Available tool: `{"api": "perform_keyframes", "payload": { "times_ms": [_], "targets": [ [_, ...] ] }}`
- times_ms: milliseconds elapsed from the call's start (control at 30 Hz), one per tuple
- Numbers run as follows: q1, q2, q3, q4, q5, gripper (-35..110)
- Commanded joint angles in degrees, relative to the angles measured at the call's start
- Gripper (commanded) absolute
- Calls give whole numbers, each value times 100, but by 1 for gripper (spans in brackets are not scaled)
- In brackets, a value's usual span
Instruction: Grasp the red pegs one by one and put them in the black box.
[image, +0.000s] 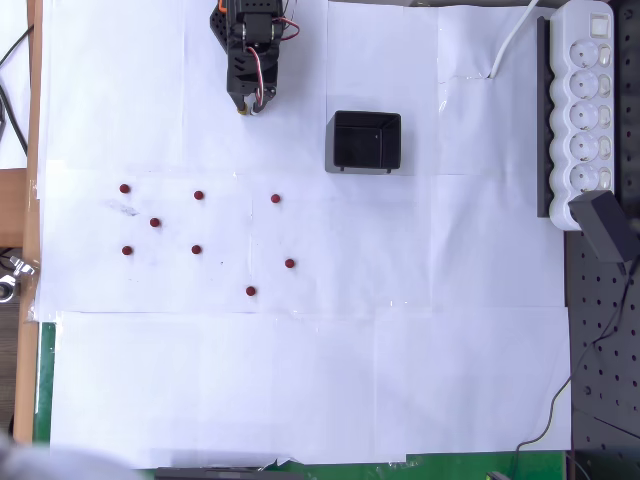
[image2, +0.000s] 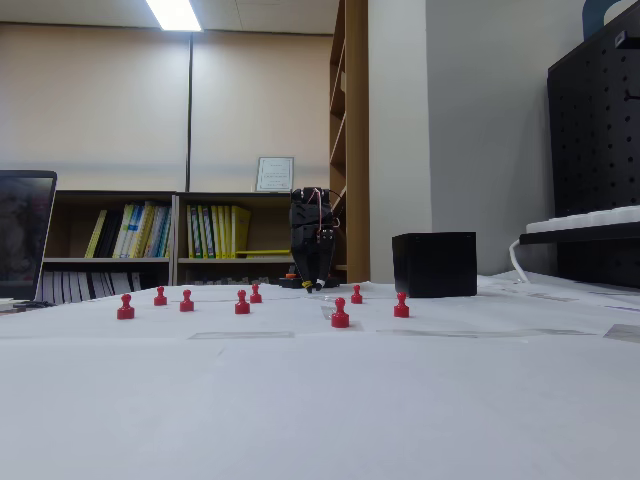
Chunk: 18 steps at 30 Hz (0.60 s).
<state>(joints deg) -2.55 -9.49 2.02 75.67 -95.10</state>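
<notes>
Several small dark-red pegs stand scattered on the white paper left of centre, from the farthest left one to the nearest one. In the fixed view they form a low row, one closest to the camera. The black box sits open-topped to the right of them, beyond the pegs, and nothing shows inside it. My gripper hangs folded at the far edge, left of the box and beyond all the pegs. Its jaws look shut, with nothing between them.
A white power strip on a black rail lies along the right edge, with a black adapter and a black pegboard below it. A white cable runs near the box. The table's wooden edge is at left.
</notes>
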Motion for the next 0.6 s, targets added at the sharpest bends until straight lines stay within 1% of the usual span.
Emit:
{"api": "perform_keyframes", "payload": {
  "times_ms": [0, 33, 67, 133, 333, 367, 467, 567],
  "targets": [
    [-70, -79, -62, 114, 176, 0],
    [-123, -79, -62, 158, 650, 0],
    [-220, -79, -62, 149, 747, 1],
    [-360, -79, -62, 158, 527, 0],
    [-360, -53, -62, 123, 545, 1],
    [-360, -35, -62, 53, 747, 1],
    [-334, 483, -62, -527, 993, 1],
    [-334, 1354, -62, -1679, 1116, 1]
  ]
}}
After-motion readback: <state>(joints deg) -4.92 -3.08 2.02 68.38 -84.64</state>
